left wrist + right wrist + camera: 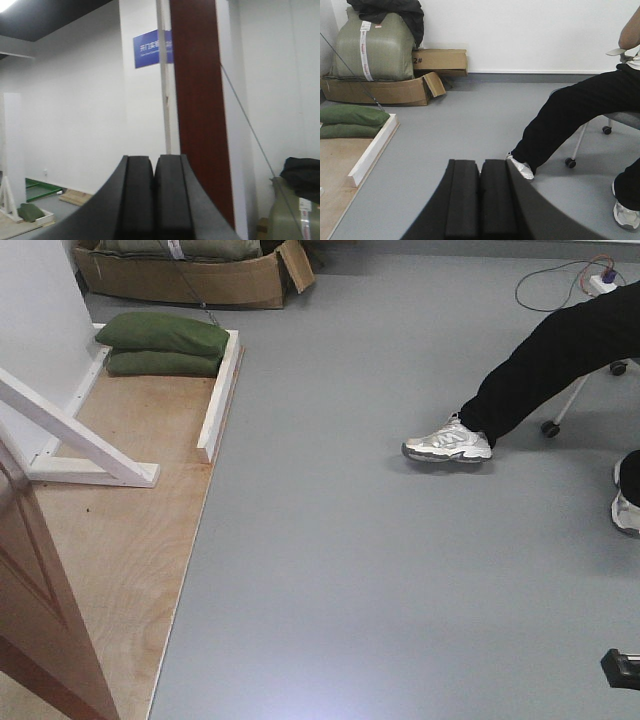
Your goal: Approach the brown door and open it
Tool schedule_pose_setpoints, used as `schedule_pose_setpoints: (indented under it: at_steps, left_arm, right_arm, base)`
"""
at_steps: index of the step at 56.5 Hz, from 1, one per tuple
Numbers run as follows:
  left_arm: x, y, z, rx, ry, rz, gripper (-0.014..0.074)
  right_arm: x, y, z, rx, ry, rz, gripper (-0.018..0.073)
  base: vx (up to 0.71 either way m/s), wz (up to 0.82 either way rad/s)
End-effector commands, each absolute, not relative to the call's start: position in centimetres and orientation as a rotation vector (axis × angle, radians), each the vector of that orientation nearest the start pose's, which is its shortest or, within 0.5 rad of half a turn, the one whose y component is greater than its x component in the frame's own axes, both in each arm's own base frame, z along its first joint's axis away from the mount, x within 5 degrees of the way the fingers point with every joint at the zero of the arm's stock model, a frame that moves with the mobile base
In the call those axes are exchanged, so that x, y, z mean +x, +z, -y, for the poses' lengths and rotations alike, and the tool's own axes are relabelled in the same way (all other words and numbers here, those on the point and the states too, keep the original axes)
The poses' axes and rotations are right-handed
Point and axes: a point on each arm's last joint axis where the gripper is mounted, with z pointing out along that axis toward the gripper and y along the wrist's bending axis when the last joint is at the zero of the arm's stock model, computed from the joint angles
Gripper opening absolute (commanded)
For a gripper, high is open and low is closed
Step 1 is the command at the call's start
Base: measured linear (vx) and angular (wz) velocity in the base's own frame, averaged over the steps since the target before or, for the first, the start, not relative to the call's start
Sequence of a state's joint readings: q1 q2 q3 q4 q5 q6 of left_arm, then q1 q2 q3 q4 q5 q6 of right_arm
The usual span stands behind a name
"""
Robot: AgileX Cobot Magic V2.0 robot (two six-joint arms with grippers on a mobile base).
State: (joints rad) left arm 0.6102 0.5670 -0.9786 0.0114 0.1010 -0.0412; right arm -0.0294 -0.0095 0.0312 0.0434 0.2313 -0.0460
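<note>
The brown door (40, 620) shows as a glossy reddish-brown panel at the lower left of the front view, standing on a plywood base (130, 540). Its handle is out of view. In the left wrist view a tall reddish-brown strip of the door (200, 110) rises just right of and beyond my left gripper (154, 160), which is shut with its pads pressed together and holds nothing. My right gripper (480, 165) is also shut and empty, and it points over the grey floor, away from the door.
White braces (70, 440) and green sandbags (165, 345) sit on the plywood base. A seated person's leg and white shoe (450, 442) stretch across the floor at right, beside chair wheels (570, 162). Cardboard boxes (380, 90) line the far wall.
</note>
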Motion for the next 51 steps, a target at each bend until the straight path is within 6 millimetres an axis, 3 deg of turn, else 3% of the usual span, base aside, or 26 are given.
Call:
schedule_pose_setpoints:
  at_steps: [1,10,23,36,51]
  left_arm:
    - [6.3,49.4,-4.9,-0.405,0.530,-1.042,-0.0006]
    - [8.4,48.6,-7.7,-0.585,0.396,-1.035,-0.0006]
    - [11.2,47.3,-10.8,-0.902,-0.025,-0.899,-0.0006]
    - [13.5,45.5,-11.1,-1.129,-0.451,-0.898,-0.0006]
    - [15.2,44.3,-9.9,-1.184,-0.698,-1.063,-0.0006]
  right_arm:
    - [5.6,18.8,0.1,0.011,-0.027,-1.650,0.0000]
    - [5.6,18.8,0.1,0.011,-0.027,-1.650,0.0000]
    - [5.6,18.8,0.1,0.011,-0.027,-1.650,0.0000]
    - [5.6,18.8,0.1,0.011,-0.027,-1.650,0.0000]
    - [5.6,18.8,0.1,0.011,-0.027,-1.650,0.0000]
  base:
    - [0.00,0.00]
    - [0.00,0.00]
    - [0.00,0.00]
    - [0.00,0.00]
    - [0.00,0.00]
